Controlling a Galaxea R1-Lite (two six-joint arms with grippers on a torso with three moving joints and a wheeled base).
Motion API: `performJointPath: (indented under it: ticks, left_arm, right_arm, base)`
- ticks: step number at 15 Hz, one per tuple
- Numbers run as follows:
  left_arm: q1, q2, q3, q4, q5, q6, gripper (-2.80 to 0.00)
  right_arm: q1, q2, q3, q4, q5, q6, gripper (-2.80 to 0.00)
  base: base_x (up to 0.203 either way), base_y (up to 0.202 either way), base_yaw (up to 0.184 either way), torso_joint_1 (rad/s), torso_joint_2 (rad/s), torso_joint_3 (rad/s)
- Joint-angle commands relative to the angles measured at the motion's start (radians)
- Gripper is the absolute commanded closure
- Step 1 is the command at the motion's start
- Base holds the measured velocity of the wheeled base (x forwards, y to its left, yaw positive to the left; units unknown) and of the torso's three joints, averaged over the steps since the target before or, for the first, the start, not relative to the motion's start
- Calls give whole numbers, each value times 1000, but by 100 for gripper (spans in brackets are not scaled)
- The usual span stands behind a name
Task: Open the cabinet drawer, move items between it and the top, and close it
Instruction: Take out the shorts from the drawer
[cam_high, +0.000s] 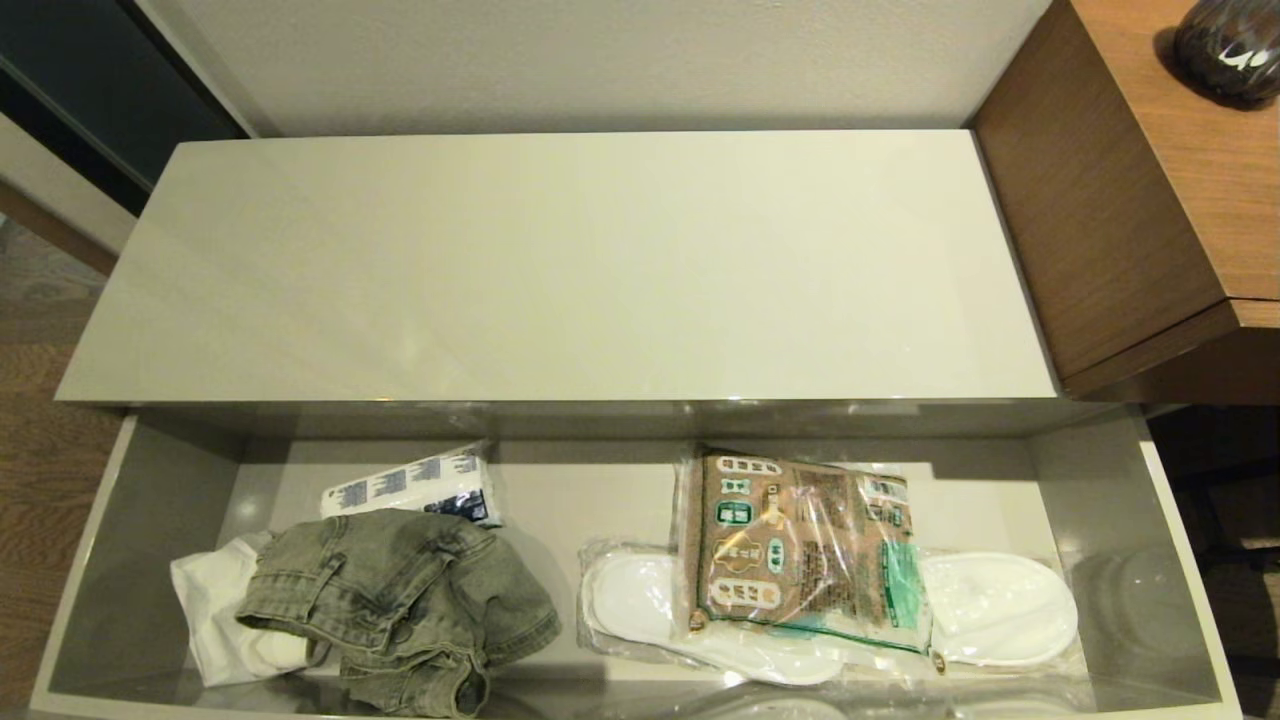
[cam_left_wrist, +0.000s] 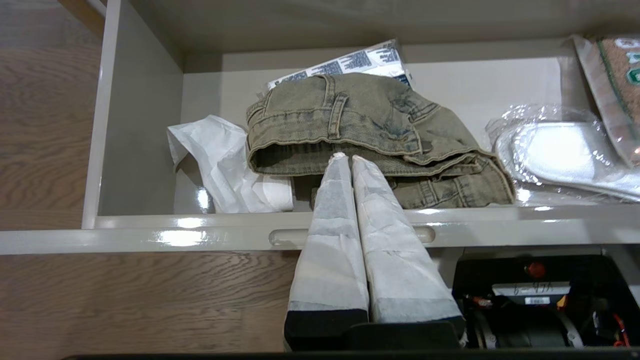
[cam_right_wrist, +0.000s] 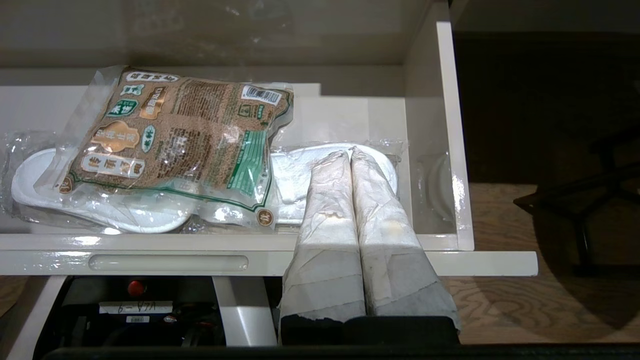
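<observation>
A: Step? The cabinet drawer (cam_high: 150, 520) is sitting pulled out, so opening looks done; the move is pending.

B: The denim garment (cam_high: 400, 600) is lying in the drawer's left part, on a white cloth (cam_high: 215, 610). The top (cam_high: 560, 270) is carrying nothing.

A: Claws?

B: The left claw (cam_left_wrist: 346, 159) is hovering over the drawer's front edge, fingers together, holding nothing, tips near the denim. The right claw (cam_right_wrist: 351, 154) is likewise pressed together, above the wrapped slippers (cam_high: 990, 610).

A: Other contents?

B: A brown packet (cam_high: 800, 550) is lying over the slippers; a printed pack (cam_high: 420, 485) behind the denim. Next, probably: left spreading, then pinching a thick fold.
</observation>
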Motion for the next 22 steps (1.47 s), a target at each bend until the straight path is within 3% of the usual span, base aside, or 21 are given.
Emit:
performJointPath:
  ticks: [1,9,11,13,15,18,20,22]
  left_arm:
    - [0,1,-1,3,0,18,0]
    - [0,1,-2,1,-3,35,0]
    - [0,20,-58,21,15,55,0]
    - [1,102,-205,74,36,63,0]
    - [3,308,-398,136,49,53,0]
    - [1,676,-789,291,37,25,0]
    - [-2,904,-994,444,-45,11,0]
    - [-19,1095,-1130,583,-189,0,0]
  right_arm:
    - [0,1,0,-1,0,-1,0]
    - [0,1,0,-2,0,-1,0]
    - [0,1,0,-2,0,-1,0]
    - [0,1,2,-2,0,-1,0]
    - [0,1,0,-2,0,-1,0]
    - [0,1,0,-2,0,-1,0]
    - [0,1,0,-2,0,-2,0]
    - [0,1,0,-2,0,-1,0]
  base:
    - [0,0,0,0,0,0]
    - [0,0,0,0,0,0]
    - [0,0,0,0,0,0]
    - [0,0,0,0,0,0]
    - [0,0,0,0,0,0]
    - [0,0,0,0,0,0]
    - [0,0,0,0,0,0]
    - [0,0,0,0,0,0]
